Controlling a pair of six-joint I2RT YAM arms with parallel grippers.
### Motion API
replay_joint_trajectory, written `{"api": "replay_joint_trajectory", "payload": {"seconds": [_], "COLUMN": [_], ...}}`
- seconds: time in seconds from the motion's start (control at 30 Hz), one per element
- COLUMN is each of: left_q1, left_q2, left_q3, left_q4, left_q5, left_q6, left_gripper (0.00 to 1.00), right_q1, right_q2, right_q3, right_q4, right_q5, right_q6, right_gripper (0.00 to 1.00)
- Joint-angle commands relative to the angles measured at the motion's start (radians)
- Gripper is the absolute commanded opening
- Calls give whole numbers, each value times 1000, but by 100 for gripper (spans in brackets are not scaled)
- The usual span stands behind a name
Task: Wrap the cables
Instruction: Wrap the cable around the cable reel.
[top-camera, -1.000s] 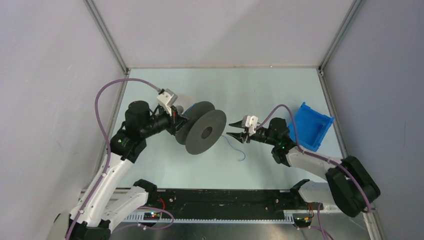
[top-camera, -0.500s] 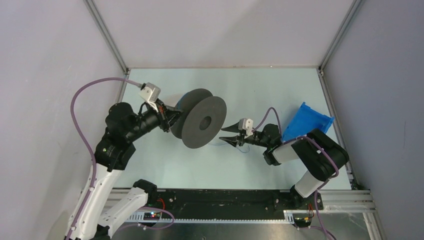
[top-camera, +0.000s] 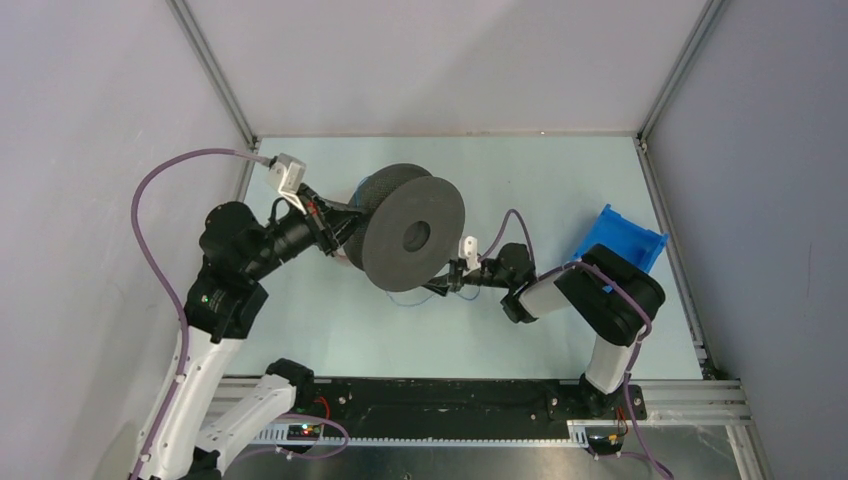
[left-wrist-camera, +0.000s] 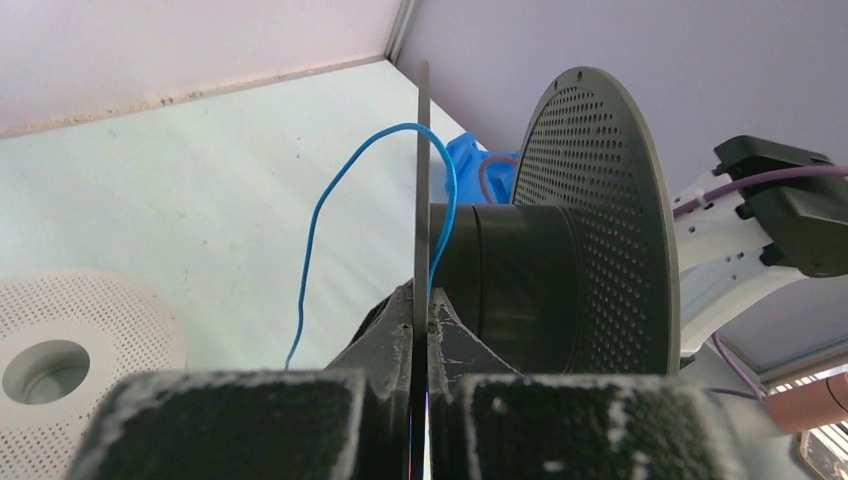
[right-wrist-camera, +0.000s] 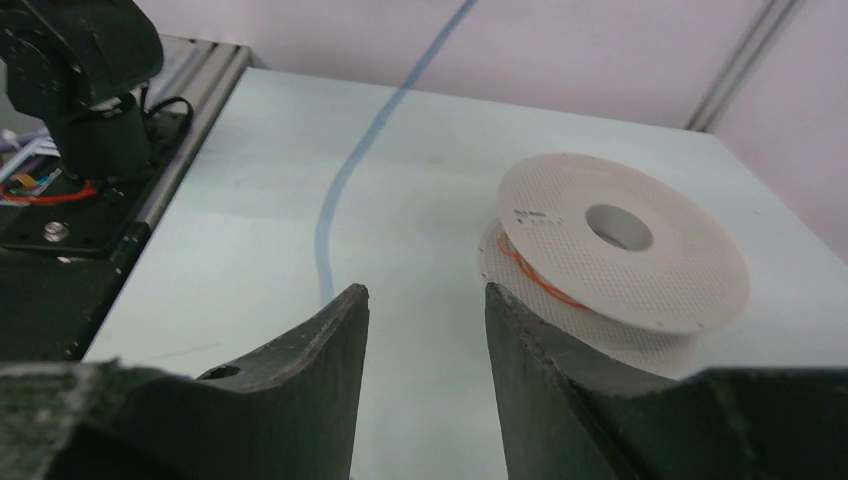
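Gripping one flange of the grey spool, the left claw is clamped and holds it on edge above the worktop, with the blue cable looping from the core over that flange and hanging down. The right claw, low just right of the spool, stands with jaws apart, the blue cable running blurred by its tips, not pinched. A white spool lies flat beyond, carrying the reddish cable; a bin sits far right.
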Motion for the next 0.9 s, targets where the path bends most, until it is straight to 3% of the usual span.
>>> {"api": "replay_joint_trajectory", "payload": {"seconds": [0.0,0.23,0.57,0.87], "left_q1": [6,6,6,6], "left_q2": [-4,12,-11,-52], "left_q3": [46,42,0,-52], "left_q4": [125,136,199,309], "left_q5": [40,65,30,-15], "left_q6": [-43,-38,-79,-166], "left_gripper": [0,0,0,0], "right_q1": [56,122,147,148], "right_q2": [29,45,88,145], "right_q3": [59,72,109,153], "right_q4": [86,85,88,90], "right_q5": [-11,20,266,243], "right_q6": [50,94,200,251], "right_gripper": [51,54,55,56]}}
